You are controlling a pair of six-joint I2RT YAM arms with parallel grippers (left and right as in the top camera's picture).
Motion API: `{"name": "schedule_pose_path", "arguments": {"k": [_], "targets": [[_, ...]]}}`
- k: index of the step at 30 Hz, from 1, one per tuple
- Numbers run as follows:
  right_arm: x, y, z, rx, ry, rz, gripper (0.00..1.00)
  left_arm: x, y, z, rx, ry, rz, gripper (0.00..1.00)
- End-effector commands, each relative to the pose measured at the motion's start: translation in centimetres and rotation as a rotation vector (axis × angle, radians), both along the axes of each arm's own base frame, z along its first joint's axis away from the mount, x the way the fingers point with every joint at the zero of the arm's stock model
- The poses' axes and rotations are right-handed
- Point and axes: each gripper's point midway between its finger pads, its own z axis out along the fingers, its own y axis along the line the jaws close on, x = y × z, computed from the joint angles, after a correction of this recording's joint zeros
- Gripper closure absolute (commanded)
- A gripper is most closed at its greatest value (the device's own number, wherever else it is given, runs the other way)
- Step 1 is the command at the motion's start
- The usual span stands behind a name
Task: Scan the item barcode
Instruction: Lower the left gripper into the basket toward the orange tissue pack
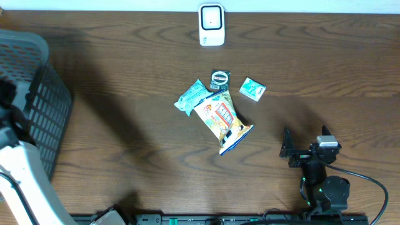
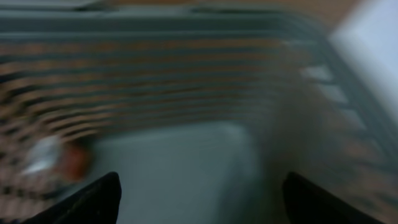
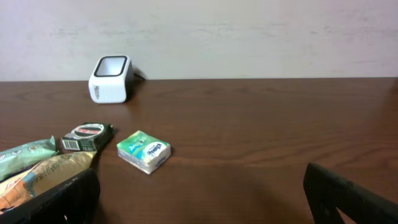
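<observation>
Right claw [image 3: 199, 198] stands released: dark, blunt fingers spread wide with nothing between them. It sits low over the brown wood-grain table [image 3: 261, 118], near the front edge and well apart from the goods. Left claw [image 2: 198, 200] is also spread and empty, looking down into the grey slatted plastic basket [image 1: 37, 94] at the table's left. That view is blurred, and a reddish-white blot on the basket floor cannot be identified.

Goods lie clustered mid-table:
- crinkled, glossy snack bag [image 1: 223, 119];
- teal packet [image 1: 192, 95], soft and rumpled, touching it;
- small dark box [image 1: 220, 79], rectangular;
- green-white tissue pack [image 1: 252, 89], just beside the box.

White boxy scanner [image 1: 212, 25] stands at the far edge, with bare wood between it and the cluster.
</observation>
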Motion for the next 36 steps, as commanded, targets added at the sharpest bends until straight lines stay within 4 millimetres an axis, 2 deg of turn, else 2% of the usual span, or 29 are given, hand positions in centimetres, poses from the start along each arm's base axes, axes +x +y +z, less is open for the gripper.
{"name": "schedule_pose_path", "arguments": {"k": [1, 5, 9, 12, 15, 19, 27, 31, 36], "targets": [[0.0, 0.2, -0.1, -0.012, 0.002, 0.007, 0.01, -5.3, 5.0, -4.2, -0.030, 0.204, 0.239, 0.18], [0.0, 0.2, -0.1, -0.012, 0.002, 0.007, 0.01, -9.3, 7.1, -9.9, -0.183, 0.370, 0.339, 0.18], [0.0, 0.2, -0.1, -0.012, 0.002, 0.007, 0.01, -12.1, 7.5, -14.4, -0.315, 0.519, 0.369, 0.18], [0.0, 0.2, -0.1, -0.011, 0.002, 0.007, 0.01, -13.1, 7.7, -17.1, -0.388, 0.594, 0.371, 0.18], [0.0, 0.2, -0.1, -0.012, 0.002, 0.007, 0.01, -12.8, 8.1, -18.9, -0.413, 0.618, 0.368, 0.18], [0.0, 0.2, -0.1, -0.012, 0.002, 0.007, 0.01, -11.9, 9.4, -19.8, -0.383, 0.634, 0.325, 0.18], [0.0, 0.2, -0.1, -0.012, 0.002, 0.007, 0.01, -10.2, 12.5, -18.7, -0.255, 0.621, 0.229, 0.17], [0.0, 0.2, -0.1, -0.011, 0.002, 0.007, 0.01, -9.7, 12.8, -20.1, -0.291, 0.598, 0.158, 0.18], [0.0, 0.2, -0.1, -0.012, 0.002, 0.007, 0.01, -10.8, 13.1, -22.1, -0.340, 0.623, 0.173, 0.18]]}}
